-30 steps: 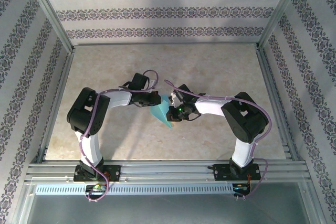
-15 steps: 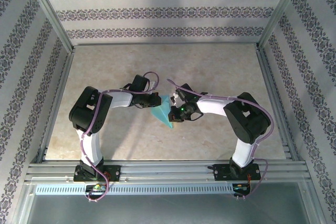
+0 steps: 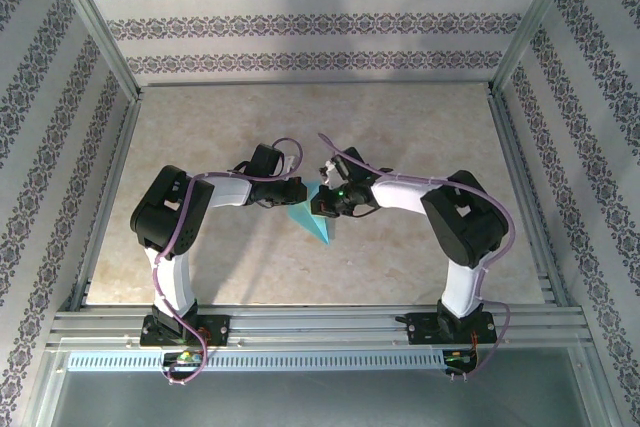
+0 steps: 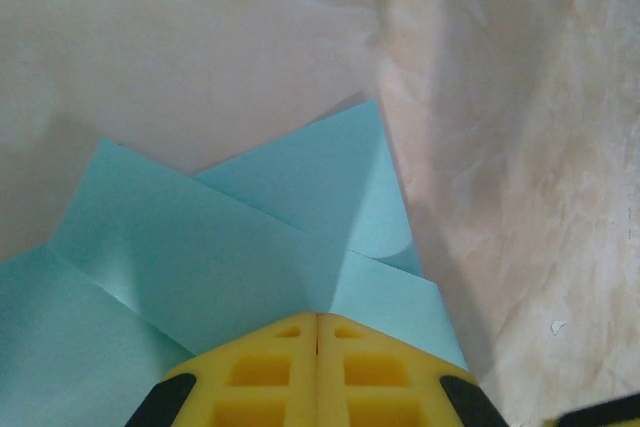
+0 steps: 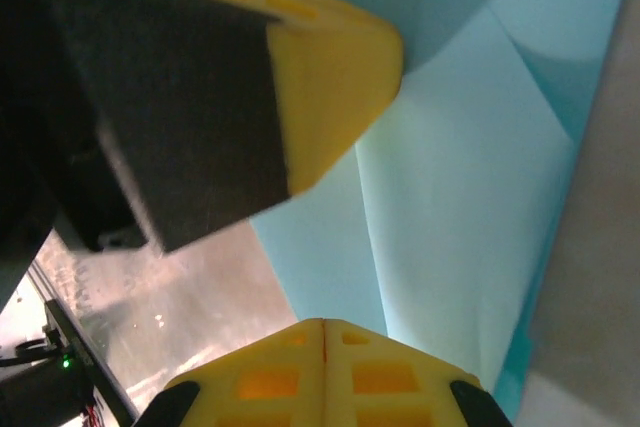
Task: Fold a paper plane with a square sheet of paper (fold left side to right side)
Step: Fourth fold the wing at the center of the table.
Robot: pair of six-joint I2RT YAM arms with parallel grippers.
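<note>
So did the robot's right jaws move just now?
Yes. The right jaws have slid a bit left and away from the near rail, toward the back wall, staying over the blue paper.

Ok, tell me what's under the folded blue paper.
The marbled tabletop shows all around the folded blue paper, which rests on it. The creased flaps cover whatever is directly beneath, so nothing else can be confirmed there.
</note>
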